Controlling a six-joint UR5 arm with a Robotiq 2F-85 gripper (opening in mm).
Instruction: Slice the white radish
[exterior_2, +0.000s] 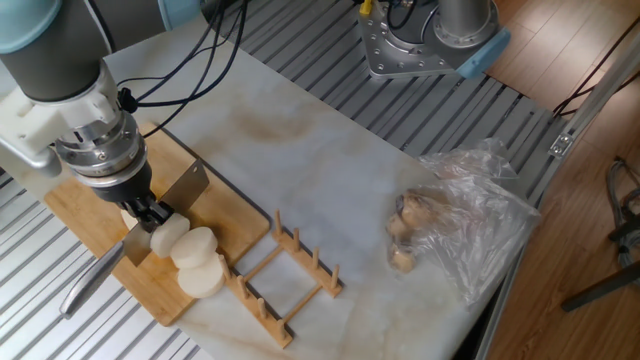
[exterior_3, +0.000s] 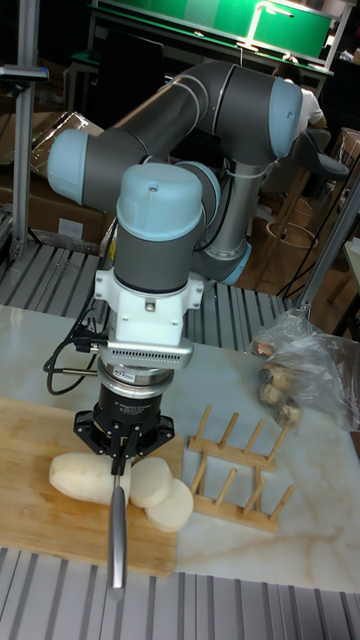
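Bamboo cutting board (exterior_2: 215, 215) on marble table (exterior_2: 330, 180), hand (exterior_3: 119, 458) clamped on knife (exterior_3: 117, 540), blade in white radish (exterior_3: 88, 477), two slices (exterior_3: 160, 495) beside

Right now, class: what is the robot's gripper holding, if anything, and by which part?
The gripper holds a knife near where the blade meets its metal handle, blade edge down against the white radish on the cutting board.
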